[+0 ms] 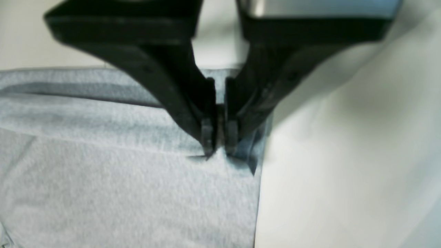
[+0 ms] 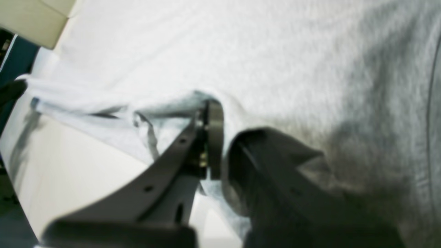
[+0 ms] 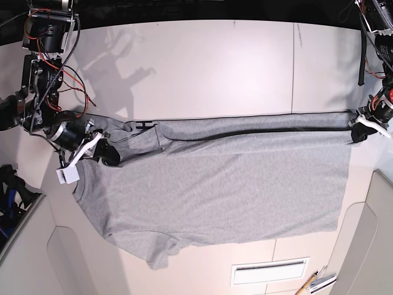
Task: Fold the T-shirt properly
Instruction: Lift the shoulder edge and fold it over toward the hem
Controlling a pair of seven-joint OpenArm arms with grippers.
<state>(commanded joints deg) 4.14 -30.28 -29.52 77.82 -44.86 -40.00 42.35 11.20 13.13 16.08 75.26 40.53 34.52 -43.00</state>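
The heather-grey T-shirt (image 3: 233, 184) lies flat across the white table (image 3: 215, 67), its far part folded over along a straight horizontal edge. A bit of black lettering (image 3: 143, 125) peeks out at the fold. My right gripper (image 3: 109, 155) is at the shirt's left end near the shoulder. In the right wrist view it (image 2: 220, 144) is shut on a pinched ridge of the shirt (image 2: 275, 51). My left gripper (image 3: 358, 133) is at the shirt's far right corner. In the left wrist view it (image 1: 220, 144) is shut on the edge of the cloth (image 1: 103, 179).
A slotted vent (image 3: 269, 270) is set in the table near the front edge. Pencil-like tools (image 3: 310, 284) lie at the front right. Red wires and cables (image 3: 52, 67) hang along the arm on the left. Bare table (image 1: 344, 155) lies beside the shirt's edge.
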